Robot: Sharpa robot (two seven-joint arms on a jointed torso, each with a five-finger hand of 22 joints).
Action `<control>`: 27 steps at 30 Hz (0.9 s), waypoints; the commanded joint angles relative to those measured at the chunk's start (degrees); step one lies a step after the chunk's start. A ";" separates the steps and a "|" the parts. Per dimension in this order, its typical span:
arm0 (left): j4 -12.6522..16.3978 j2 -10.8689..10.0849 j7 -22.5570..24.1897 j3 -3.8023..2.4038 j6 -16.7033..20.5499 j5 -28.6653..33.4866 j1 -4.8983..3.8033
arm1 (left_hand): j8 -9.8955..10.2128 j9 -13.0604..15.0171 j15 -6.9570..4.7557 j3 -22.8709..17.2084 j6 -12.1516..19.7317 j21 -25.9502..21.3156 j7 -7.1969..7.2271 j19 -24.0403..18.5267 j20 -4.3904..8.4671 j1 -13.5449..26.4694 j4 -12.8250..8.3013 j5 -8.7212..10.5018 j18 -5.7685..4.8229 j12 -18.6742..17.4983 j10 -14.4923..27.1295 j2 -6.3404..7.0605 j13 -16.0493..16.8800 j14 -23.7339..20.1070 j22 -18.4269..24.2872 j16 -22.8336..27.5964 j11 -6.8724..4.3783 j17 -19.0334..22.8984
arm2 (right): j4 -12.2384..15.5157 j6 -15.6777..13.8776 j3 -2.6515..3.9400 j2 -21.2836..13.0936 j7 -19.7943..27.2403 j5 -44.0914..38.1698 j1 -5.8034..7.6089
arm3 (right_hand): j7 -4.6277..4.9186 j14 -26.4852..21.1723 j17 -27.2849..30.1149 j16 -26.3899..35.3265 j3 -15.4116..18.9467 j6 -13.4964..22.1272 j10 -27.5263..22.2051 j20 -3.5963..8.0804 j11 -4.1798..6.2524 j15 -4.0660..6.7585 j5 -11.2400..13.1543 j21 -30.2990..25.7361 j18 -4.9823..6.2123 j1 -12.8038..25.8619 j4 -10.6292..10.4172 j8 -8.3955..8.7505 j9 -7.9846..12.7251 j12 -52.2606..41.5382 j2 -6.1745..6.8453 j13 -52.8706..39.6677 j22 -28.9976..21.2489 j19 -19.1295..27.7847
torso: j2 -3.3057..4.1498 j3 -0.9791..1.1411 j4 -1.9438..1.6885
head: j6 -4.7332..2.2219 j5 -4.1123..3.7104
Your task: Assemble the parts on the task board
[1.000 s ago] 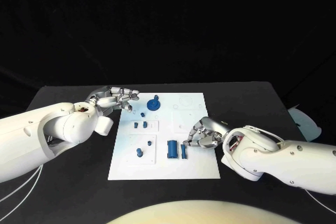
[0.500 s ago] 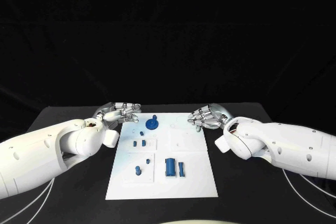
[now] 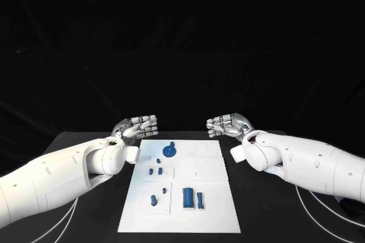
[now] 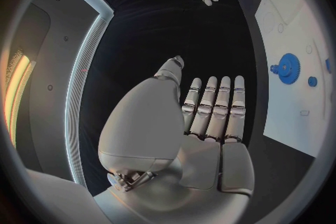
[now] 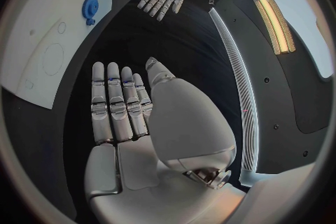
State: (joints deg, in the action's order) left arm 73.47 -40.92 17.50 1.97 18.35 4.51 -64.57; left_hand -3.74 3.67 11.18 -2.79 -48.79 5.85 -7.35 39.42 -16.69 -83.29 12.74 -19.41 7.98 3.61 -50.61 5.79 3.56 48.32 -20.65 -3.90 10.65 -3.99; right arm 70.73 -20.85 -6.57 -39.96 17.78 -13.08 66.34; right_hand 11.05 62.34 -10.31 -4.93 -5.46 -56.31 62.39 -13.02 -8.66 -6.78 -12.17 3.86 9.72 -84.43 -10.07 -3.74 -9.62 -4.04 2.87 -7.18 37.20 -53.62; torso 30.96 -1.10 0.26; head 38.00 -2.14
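Both silver many-fingered hands are moving away from the board compared with a second ago, when the right one was over its near side. Now the left hand [image 3: 138,127] and right hand [image 3: 227,126] are hovering past the far edge, fingers straight and released, holding nothing. Below them, the white rectangular task board [image 3: 209,201] is lying on the black tabletop [image 3: 266,216], carrying a blue toothed gear [image 3: 170,148], small blue pegs [image 3: 155,171] and two upright blue blocks [image 3: 192,197].
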 commanded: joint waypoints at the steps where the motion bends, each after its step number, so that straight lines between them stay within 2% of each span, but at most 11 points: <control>1: 0.10 -0.06 -0.04 0.00 -0.08 -0.05 0.01 | 3.74 -3.67 -3.26 2.79 15.01 -5.85 2.21 -11.88 5.06 25.31 -3.88 6.02 -2.41 -3.61 15.59 -5.79 -3.56 -14.79 6.48 3.90 -3.28 3.99 | 0.14 -0.18 0.01 -0.07 -0.10 -0.06 -0.02 | -3.15 -18.87 3.60 4.93 5.46 17.10 -18.89 3.80 2.61 1.94 3.82 -3.86 -2.91 26.04 3.38 3.74 3.23 4.04 -2.87 2.64 -12.08 16.41 | 0.00 0.01 0.00 | -0.03 0.02; 6: 1.34 -0.34 0.89 -0.15 1.88 -0.39 0.34 | 3.74 -3.67 -4.44 2.79 20.51 -5.85 3.01 -16.17 6.91 34.72 -5.25 8.26 -3.00 -3.61 21.25 -5.79 -3.56 -20.18 8.82 3.90 -4.39 3.99 | 1.76 -2.14 0.57 -0.47 0.93 1.05 -0.54 | -4.33 -25.73 4.84 4.93 5.46 23.36 -25.73 5.23 3.53 2.71 5.25 -3.86 -3.03 35.55 4.62 3.74 4.37 4.04 -2.87 7.18 -16.33 22.42 | 0.06 0.31 -0.07 | -1.02 0.60; 7: 2.09 -0.51 1.46 -0.24 3.07 -0.59 0.55 | 3.74 -3.67 -4.80 2.79 22.01 -5.85 3.24 -17.43 7.45 37.31 -5.65 8.85 -3.07 -3.61 22.82 -5.79 -3.56 -21.68 9.45 3.90 -4.74 3.99 | 2.75 -3.32 0.91 -0.71 1.55 1.73 -0.86 | -4.70 -27.77 5.14 4.93 5.46 25.20 -27.78 5.66 3.83 6.78 5.62 -3.86 -3.65 38.28 4.98 3.74 4.66 4.04 -2.87 7.18 -17.49 24.17 | 0.10 0.49 -0.11 | -1.60 0.95; 11: 4.78 -1.12 3.48 -0.56 7.31 -1.33 1.27 | 3.74 -3.67 -5.75 2.79 25.94 -5.85 7.35 -20.67 8.81 44.06 -6.70 10.39 -3.60 -3.61 26.91 -5.79 -3.56 -25.61 11.09 3.90 -5.62 3.99 | 6.26 -7.58 2.11 -1.57 3.78 4.15 -1.99 | -5.63 -32.87 5.91 4.93 5.46 29.78 -32.89 6.75 4.54 6.78 6.60 -3.86 -4.24 45.04 5.74 3.74 5.40 4.04 -2.87 7.18 -20.40 28.50 | 0.18 0.92 -0.22 | -3.04 1.80; 12: 5.63 -1.32 4.12 -0.66 8.65 -1.56 1.50 | 3.74 -3.67 -5.97 2.79 26.86 -5.85 7.35 -21.40 9.11 45.59 -6.94 10.75 -3.61 -3.61 27.85 -5.79 -3.56 -26.48 11.46 3.90 -5.81 3.99 | 7.36 -8.91 2.49 -1.84 4.48 4.91 -2.35 | -5.84 -34.02 6.08 4.93 5.46 30.82 -34.04 6.99 8.66 6.78 6.82 -3.86 -4.49 46.58 5.87 3.74 5.55 4.04 -2.87 7.18 -21.06 29.49 | 0.19 0.99 -0.23 | -3.27 1.93; 13: 7.06 -1.64 5.20 -0.83 10.90 -1.94 1.88 | 3.74 -3.67 -6.24 2.79 28.02 -5.85 7.35 -22.36 9.52 47.60 -7.19 11.20 -7.98 -3.61 29.06 -5.79 -3.56 -27.66 11.95 3.90 -6.08 3.99 | 9.22 -11.16 3.13 -2.29 5.66 6.19 -2.95 | -6.13 -35.53 10.31 4.93 5.46 32.19 -35.55 7.33 8.66 6.78 7.09 -3.86 -4.49 48.60 6.05 3.74 9.62 4.04 -2.87 7.18 -21.92 30.78 | 0.21 1.06 -0.25 | -3.50 2.07; 18: 11.85 -2.72 8.81 -1.41 18.46 -3.25 3.17 | 3.74 -3.67 -7.14 2.79 31.82 -5.85 7.35 -25.46 10.84 54.12 -8.17 12.70 -7.98 -3.61 33.00 -5.79 -3.56 -31.43 13.55 3.90 -10.65 3.99 | 14.82 -17.94 5.05 -3.66 9.22 10.05 -4.76 | -7.03 -40.39 10.31 4.93 5.46 36.57 -40.43 8.36 8.66 6.78 8.01 -3.86 -5.11 55.09 10.07 3.74 9.62 4.04 -2.87 7.18 -24.69 34.92 | 0.22 1.10 -0.26 | -3.62 2.14; 19: 13.02 -2.99 9.69 -1.55 20.31 -3.57 3.48 | 3.74 -3.67 -11.18 2.79 32.74 -5.85 7.35 -26.23 11.16 55.75 -8.41 13.07 -7.98 -3.61 33.96 -5.79 -3.56 -32.36 13.94 3.90 -10.65 3.99 | 16.11 -19.50 5.50 -3.97 10.03 10.94 -5.17 | -11.05 -41.62 10.31 4.93 5.46 37.67 -41.65 8.60 8.66 6.78 12.17 -3.86 -5.12 56.72 10.07 3.74 9.62 4.04 -2.87 7.18 -25.39 35.97 | 0.22 1.10 -0.26 | -3.62 2.14; 21: 14.28 -3.27 10.63 -1.70 22.29 -3.91 3.82 | 3.74 -3.67 -11.18 2.79 33.95 -5.85 7.35 -27.23 11.57 57.79 -8.68 13.54 -7.98 -3.61 35.21 -5.79 -3.56 -33.48 14.43 3.90 -10.65 3.99 | 17.44 -21.10 5.95 -4.30 10.88 11.85 -5.60 | -11.05 -43.21 10.31 4.93 5.46 39.09 -43.23 8.94 8.66 6.78 12.17 -3.86 -9.72 58.86 10.07 3.74 9.62 4.04 -2.87 7.18 -26.30 37.33 | 0.22 1.10 -0.26 | -3.62 2.14; 22: 14.81 -3.39 11.03 -1.76 23.12 -4.05 3.96 | 3.74 -3.67 -11.18 2.79 34.54 -5.85 7.35 -27.71 11.79 58.79 -12.74 13.78 -7.98 -3.61 35.82 -5.79 -3.56 -34.07 14.69 3.90 -10.65 3.99 | 17.98 -21.76 6.14 -4.43 11.22 12.22 -5.77 | -11.05 -43.95 10.31 4.93 5.46 39.74 -44.01 13.02 8.66 6.78 12.17 -3.86 -9.72 59.85 10.07 3.74 9.62 4.04 -2.87 7.18 -26.72 37.95 | 0.22 1.10 -0.26 | -3.62 2.14; 27: 16.42 -3.76 12.25 -1.96 25.67 -4.49 4.40 | 3.74 -3.67 -11.18 2.79 37.24 -5.85 7.35 -29.89 16.69 63.42 -12.74 14.86 -7.98 -3.61 38.62 -5.79 -3.56 -36.82 15.82 3.90 -10.65 3.99 | 19.23 -23.27 6.57 -4.73 12.01 13.08 -6.18 | -11.05 -47.43 10.31 4.93 5.46 42.91 -47.49 13.02 8.66 6.78 12.17 -3.86 -9.72 64.51 10.07 3.74 9.62 4.04 -2.87 7.18 -28.71 40.88 | 0.22 1.10 -0.26 | -3.62 2.14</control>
State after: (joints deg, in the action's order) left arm 89.48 -44.68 26.11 0.09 39.24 1.62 -60.22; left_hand -0.39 0.10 1.32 -0.07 -15.84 0.42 -0.23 13.18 -5.19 -27.22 2.25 -6.26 0.89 0.33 -16.46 0.07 0.10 15.75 -6.63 -0.42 0.98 -0.13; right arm 89.74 -40.56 -0.05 -44.65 26.65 -2.25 60.22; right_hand 1.33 20.42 -0.55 -0.24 -0.08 -18.37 20.42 -2.28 -0.43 -0.20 -1.52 0.28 2.11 -27.28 -0.81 -0.41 -0.49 -0.35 0.02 -0.17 11.62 -17.42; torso 31.17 -0.01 0.00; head 34.38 0.00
